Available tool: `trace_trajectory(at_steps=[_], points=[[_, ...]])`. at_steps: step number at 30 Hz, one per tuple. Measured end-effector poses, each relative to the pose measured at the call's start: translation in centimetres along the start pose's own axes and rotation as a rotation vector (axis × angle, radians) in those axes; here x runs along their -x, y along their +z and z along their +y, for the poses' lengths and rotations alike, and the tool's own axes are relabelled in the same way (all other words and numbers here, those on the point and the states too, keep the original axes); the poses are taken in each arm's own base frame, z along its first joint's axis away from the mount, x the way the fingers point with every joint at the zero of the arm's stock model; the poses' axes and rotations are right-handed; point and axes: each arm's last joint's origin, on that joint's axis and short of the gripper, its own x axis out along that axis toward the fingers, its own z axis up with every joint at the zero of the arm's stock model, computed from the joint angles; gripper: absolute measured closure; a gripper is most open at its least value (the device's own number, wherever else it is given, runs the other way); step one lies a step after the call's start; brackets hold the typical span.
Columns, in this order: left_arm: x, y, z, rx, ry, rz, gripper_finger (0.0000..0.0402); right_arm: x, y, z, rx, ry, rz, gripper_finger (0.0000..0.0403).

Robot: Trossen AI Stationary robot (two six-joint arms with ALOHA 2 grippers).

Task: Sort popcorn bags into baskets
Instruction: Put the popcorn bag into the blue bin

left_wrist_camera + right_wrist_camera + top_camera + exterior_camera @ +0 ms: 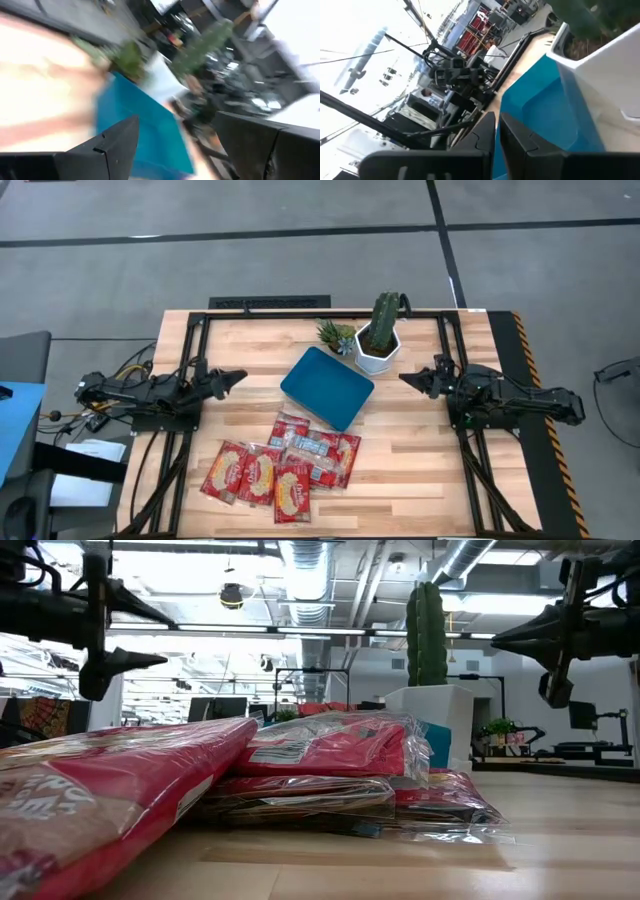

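Observation:
Several red popcorn bags (285, 463) lie flat in an overlapping heap on the table's near middle; they fill the low view (300, 760). The teal basket (326, 387), a shallow tray, rests on its base just beyond them, turned at a slant, with nothing in it. My left gripper (240, 376) hovers open at the tray's left, above the table; its wrist view shows the fingers wide apart (176, 118) and the tray (145, 125) ahead. My right gripper (403, 378) hovers shut at the tray's right, its fingers together (496, 117) and pointing at the tray (545, 105).
A white hexagonal pot with a tall cactus (377, 345) stands just beyond the tray's far right corner, close to my right gripper. A small succulent (335, 335) sits to the pot's left. A black frame (300, 308) runs along the table's far edge and sides.

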Motion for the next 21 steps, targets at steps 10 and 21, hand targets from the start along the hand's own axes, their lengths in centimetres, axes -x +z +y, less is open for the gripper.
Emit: trace_trajectory(at_steps=[10, 21], points=[[-1.1, 2.2, -5.7, 0.015, -0.086, 0.303, 0.0165, 0.0, -0.4, 0.2, -0.058, 0.026, 0.060, 0.0351], [-4.9, -0.6, -8.8, -0.028, 0.618, 0.985, 0.0202, 0.0, -0.5, 0.1, -0.030, 0.020, 0.069, 0.0351]])
